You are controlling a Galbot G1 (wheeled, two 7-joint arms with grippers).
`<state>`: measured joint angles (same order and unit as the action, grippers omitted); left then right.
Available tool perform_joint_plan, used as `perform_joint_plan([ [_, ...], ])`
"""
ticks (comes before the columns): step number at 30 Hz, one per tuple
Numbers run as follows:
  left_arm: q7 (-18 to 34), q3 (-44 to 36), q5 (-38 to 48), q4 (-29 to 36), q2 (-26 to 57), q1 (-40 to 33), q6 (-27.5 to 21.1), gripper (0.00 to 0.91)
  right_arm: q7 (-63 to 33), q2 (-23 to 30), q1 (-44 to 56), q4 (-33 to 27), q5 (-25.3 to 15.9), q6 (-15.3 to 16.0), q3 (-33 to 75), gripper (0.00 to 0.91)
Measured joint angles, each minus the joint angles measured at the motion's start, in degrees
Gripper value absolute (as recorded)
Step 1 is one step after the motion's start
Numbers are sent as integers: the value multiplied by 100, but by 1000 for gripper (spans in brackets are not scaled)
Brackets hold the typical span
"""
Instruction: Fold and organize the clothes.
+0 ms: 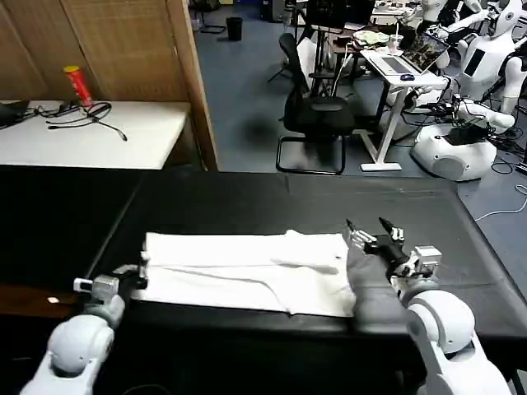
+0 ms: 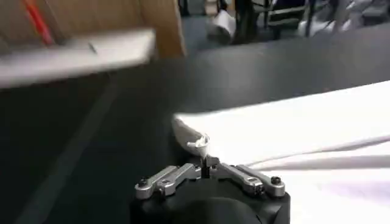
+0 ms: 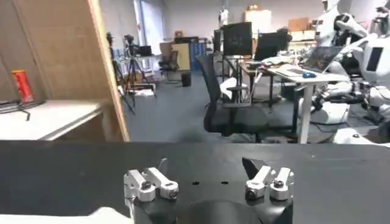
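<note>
The clothes are one white T-shirt (image 1: 247,271), lying as a long flat band across the near half of the black table (image 1: 272,202). My left gripper (image 1: 138,276) sits at the shirt's left end. In the left wrist view it (image 2: 205,163) is shut, and a small curled corner of the T-shirt (image 2: 198,143) is pinched at its tips. My right gripper (image 1: 367,227) hovers just right of the shirt's right end. It (image 3: 206,167) is open, nothing lies between its fingers, and a bit of the T-shirt (image 3: 103,215) shows to its left.
Behind the table at the left, a white desk (image 1: 123,136) carries a red can (image 1: 78,85) and cables, beside a wooden partition (image 1: 193,82). An office chair (image 1: 317,115) and other robots (image 1: 461,144) stand on the floor behind. The table's far half is bare black.
</note>
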<state>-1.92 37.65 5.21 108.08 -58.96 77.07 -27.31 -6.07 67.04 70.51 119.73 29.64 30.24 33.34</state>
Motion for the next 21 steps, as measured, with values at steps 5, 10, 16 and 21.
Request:
perform_joint_plan([
  [5, 60, 101, -605, -50, 612, 34, 103, 0, 1, 55, 104, 63, 5, -26, 127, 878],
  [10, 256, -20, -505, 157, 719, 43, 66, 0, -5, 164, 223, 134, -33, -44, 183, 878],
  [16, 569, -474, 119, 654, 402, 80, -120, 0, 11, 283, 373, 167, -193, -115, 263, 878],
  [21, 670, -1026, 978, 1144, -15, 8, -394, 0, 44, 398, 526, 175, -321, -155, 349, 878],
])
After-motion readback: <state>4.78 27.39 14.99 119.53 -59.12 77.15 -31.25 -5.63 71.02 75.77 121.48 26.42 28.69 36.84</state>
